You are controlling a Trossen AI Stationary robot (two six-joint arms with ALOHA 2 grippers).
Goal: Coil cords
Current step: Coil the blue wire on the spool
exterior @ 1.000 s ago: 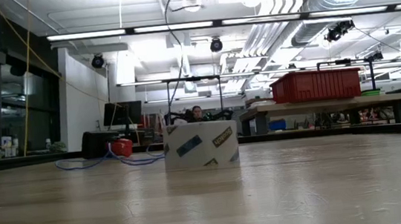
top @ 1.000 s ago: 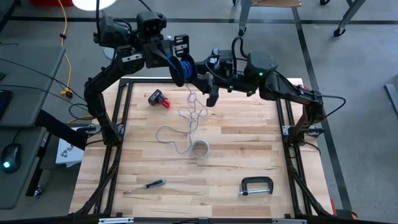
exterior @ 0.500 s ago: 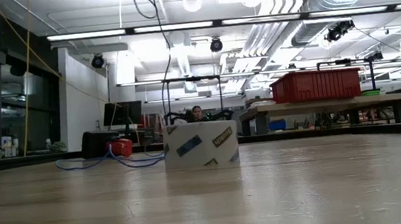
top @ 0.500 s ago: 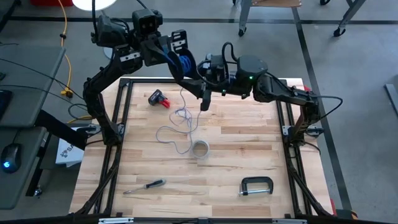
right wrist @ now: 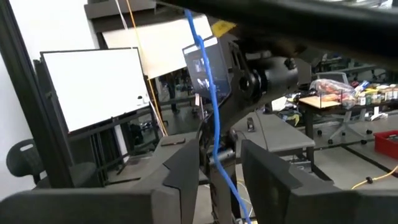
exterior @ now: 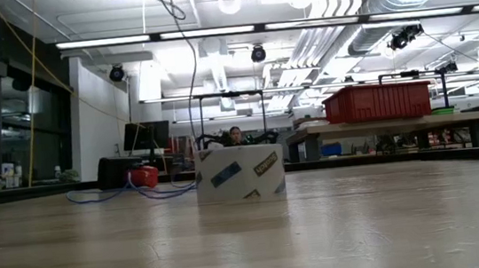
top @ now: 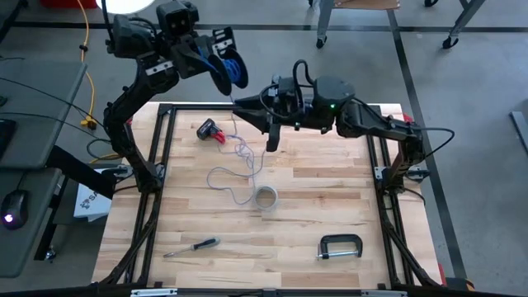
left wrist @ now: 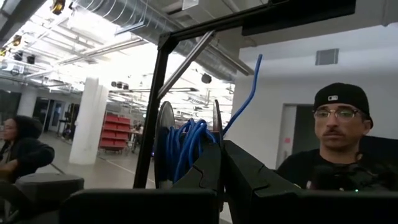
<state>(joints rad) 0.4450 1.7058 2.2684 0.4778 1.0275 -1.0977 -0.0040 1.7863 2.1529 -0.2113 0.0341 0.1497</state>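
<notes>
My left gripper (top: pixel 216 64) is raised beyond the table's far left corner and is shut on a small spool wound with the blue cord (left wrist: pixel 186 146). The blue cord (right wrist: pixel 214 124) runs from the spool between the fingers of my right gripper (right wrist: pixel 221 171). That gripper is open and held high over the table's far middle (top: pixel 254 120). I cannot tell whether its fingers touch the cord. Below it the cord hangs (exterior: pixel 190 86) down to a slack tangle (top: pixel 243 150) on the table. Pale grey loops (top: pixel 221 178) lie beside the tangle. My left gripper pinches one round flange of the spool (left wrist: pixel 216 134) between its two fingers, at the flange's edge. The spool is lifted clear of the table, high in the air. A free end of the blue cord (left wrist: pixel 252 81) sticks out past the spool.
A roll of tape (top: pixel 265 198) stands at the table's middle, next to the loops. A red and black tool (top: pixel 211 130) lies at the far left. A screwdriver (top: pixel 191 245) and a black clamp (top: pixel 341 247) lie near the front edge. People show in the room behind.
My left gripper has carried the spool up and toward the table's far left corner. My right gripper has gone a little toward the left edge. The cord between them and the tangle on the table has shifted to the left, and the tangle is about as large as before.
</notes>
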